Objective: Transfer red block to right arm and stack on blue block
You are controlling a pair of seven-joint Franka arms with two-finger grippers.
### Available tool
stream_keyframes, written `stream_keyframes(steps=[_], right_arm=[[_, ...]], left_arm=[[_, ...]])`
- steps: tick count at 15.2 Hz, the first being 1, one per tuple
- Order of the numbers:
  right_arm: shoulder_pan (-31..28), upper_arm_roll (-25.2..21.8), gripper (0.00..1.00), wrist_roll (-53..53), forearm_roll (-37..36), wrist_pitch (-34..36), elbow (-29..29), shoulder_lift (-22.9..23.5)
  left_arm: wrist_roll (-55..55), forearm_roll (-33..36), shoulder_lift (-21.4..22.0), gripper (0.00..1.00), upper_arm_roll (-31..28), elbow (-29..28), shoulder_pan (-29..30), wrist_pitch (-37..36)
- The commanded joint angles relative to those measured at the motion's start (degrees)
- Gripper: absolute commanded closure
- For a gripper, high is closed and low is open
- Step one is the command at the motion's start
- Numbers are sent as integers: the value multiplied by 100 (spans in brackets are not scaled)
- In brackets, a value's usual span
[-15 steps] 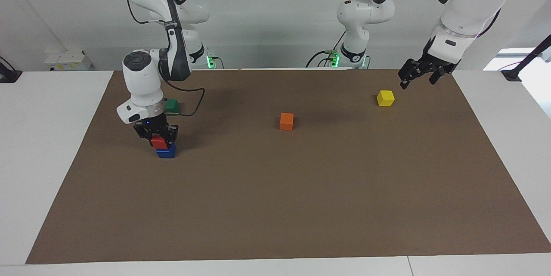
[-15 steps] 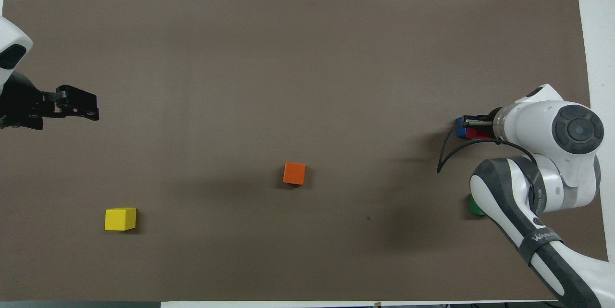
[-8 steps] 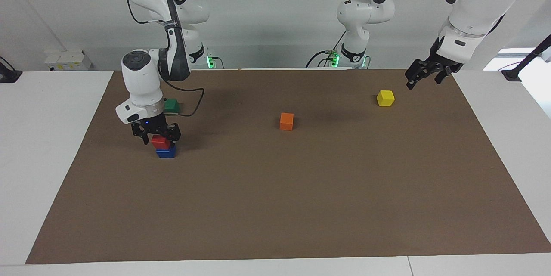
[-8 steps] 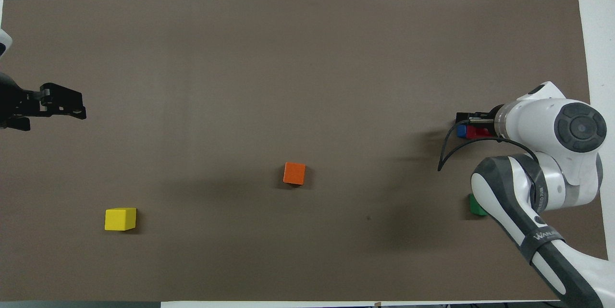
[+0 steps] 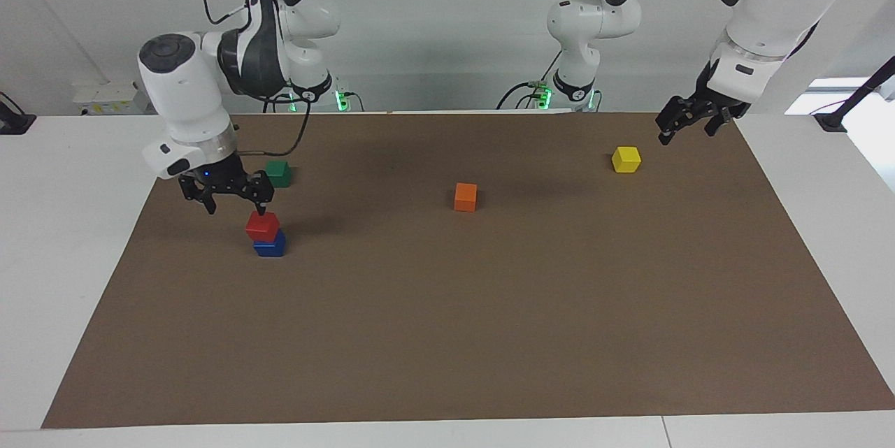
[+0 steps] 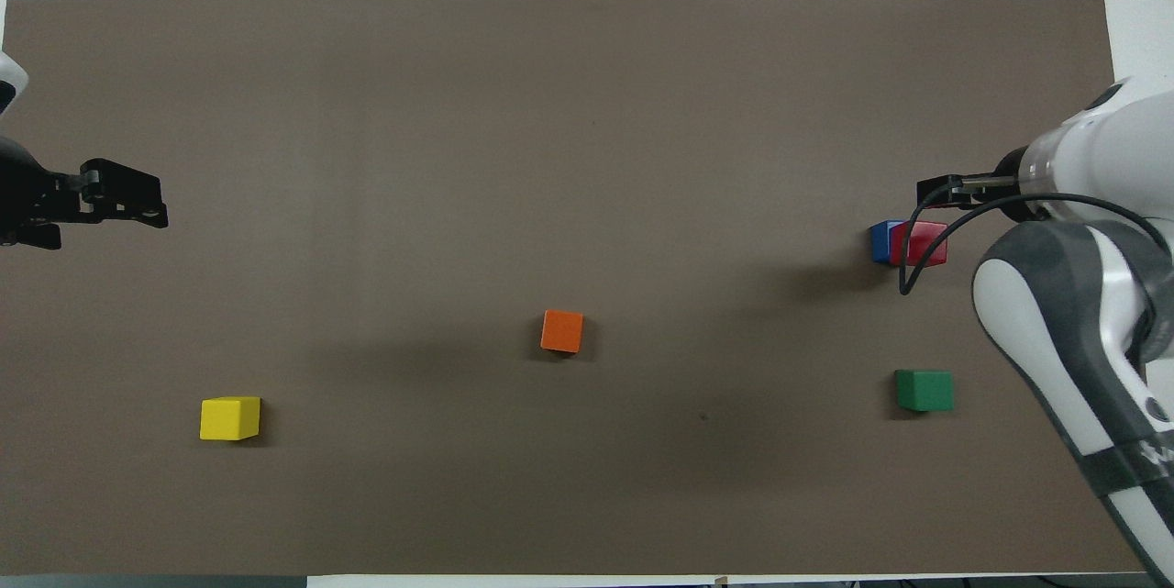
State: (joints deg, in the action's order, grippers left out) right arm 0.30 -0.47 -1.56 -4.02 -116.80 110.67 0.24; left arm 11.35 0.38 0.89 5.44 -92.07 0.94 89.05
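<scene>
**Red block sitting on blue, right gripper clear above it**

While the stack is standing at the right arm's end of the table, the right gripper [image 5: 233, 205] is hanging just above it with fingers spread wide and nothing between them. One fingertip is showing directly over the red block [image 5: 262, 226], apart from it. That red block is resting on the blue block [image 5: 270, 245], slightly offset but squarely supported. The green block [image 5: 278, 172] is lying nearer to the robots than the stack. Moving across, the orange block [image 5: 466, 196] is sitting mid-table and the yellow block [image 5: 626, 159] toward the left arm's end. The left gripper [image 5: 689, 124] is waiting open and empty over the mat's edge by the yellow block. Judging by this, the stacking looks done; a straight-up retreat is mattering most, since the red block is lying right beneath the right gripper.
</scene>
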Motion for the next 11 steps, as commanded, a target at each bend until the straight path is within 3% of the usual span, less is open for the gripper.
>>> stream_keyframes(steps=[1,5,8,11], right_arm=[[-91,64,0,323,139,1084,-684,-76],[-100,21,0,962,147,2783,-1267,-366],[-258,20,0,1237,191,3137,-1337,-604],[-408,3,0,1202,446,3321,-1828,-447]], left_arm=[[96,85,130,0,-26,5,-85,-143],[104,85,192,0,-26,-30,-15,-160],[104,85,192,0,-35,-39,-6,-160],[104,85,192,0,-26,-39,-14,-160]])
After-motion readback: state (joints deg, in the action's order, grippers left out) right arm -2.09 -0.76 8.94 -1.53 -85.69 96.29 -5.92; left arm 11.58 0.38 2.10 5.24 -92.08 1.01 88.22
